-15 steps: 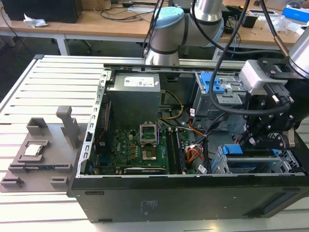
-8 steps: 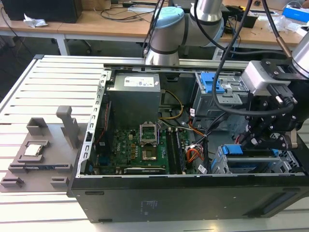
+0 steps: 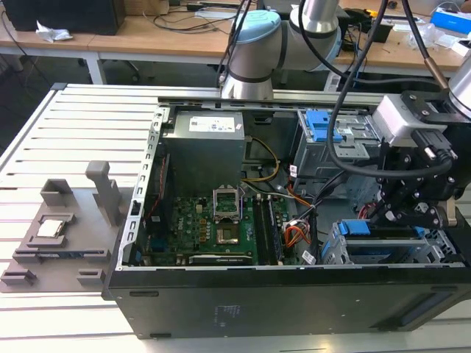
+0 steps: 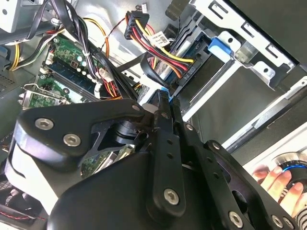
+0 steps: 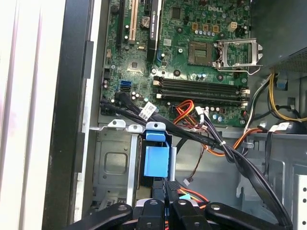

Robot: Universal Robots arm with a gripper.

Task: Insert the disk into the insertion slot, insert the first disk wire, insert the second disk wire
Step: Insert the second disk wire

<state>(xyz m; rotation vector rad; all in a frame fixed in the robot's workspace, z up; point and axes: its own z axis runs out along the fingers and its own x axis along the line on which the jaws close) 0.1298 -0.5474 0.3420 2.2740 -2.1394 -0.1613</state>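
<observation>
Looking at the first wire step, by the lay of things: disk (image 3: 362,228) sitting seated in the slot (image 3: 333,250), blue carrier end facing out, down at five o'clock of the case in the exterior view. Hovering the gripper (image 3: 395,215) just above the slot, disk lying near, at about eight o'clock of it. Jaws drawn narrow, seemingly pinching a blue-tipped plug (image 4: 163,92) with its black wire trailing off towards the loom. Calling, at a guess, for squaring that plug to the disk's socket and pressing straight, clear of the tangle of cables close by.
</observation>
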